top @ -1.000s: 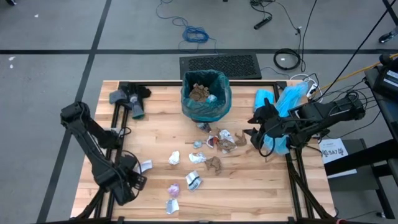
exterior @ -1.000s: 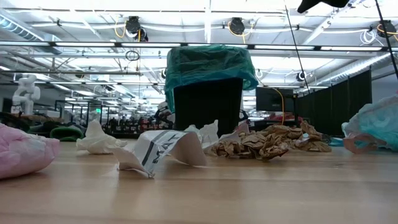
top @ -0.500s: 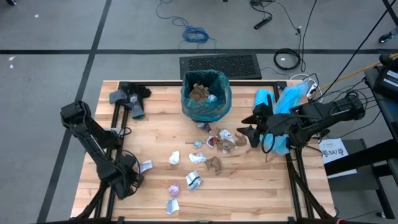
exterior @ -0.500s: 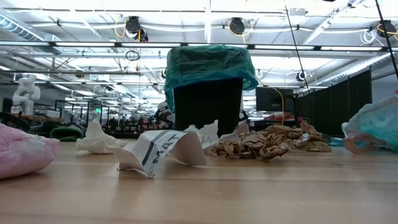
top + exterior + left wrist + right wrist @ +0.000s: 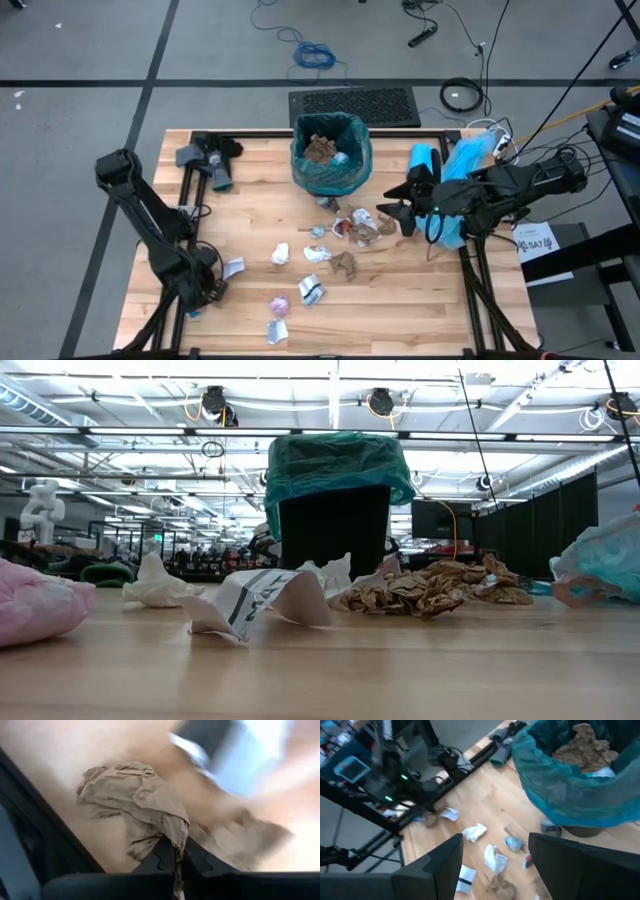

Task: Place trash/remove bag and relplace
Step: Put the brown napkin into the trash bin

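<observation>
Trash (image 5: 345, 232) mostly loose on the table (image 5: 420, 300) in front of the bin (image 5: 334, 530); a few brown wads and a wrapper already inside the bag (image 5: 332, 170), which lines the bin at the table's far middle; bag not removed or replaced; early stage, I'd judge. Left gripper (image 5: 175, 851) at the near left edge, clenched on a brown paper wad (image 5: 135, 795); right gripper (image 5: 385, 214) half open, hovering by the scraps right of the bin.

Overhead looks straight down on my whole table (image 5: 250, 215); low camera sits level at its front edge; both share the bin (image 5: 331, 152).
</observation>
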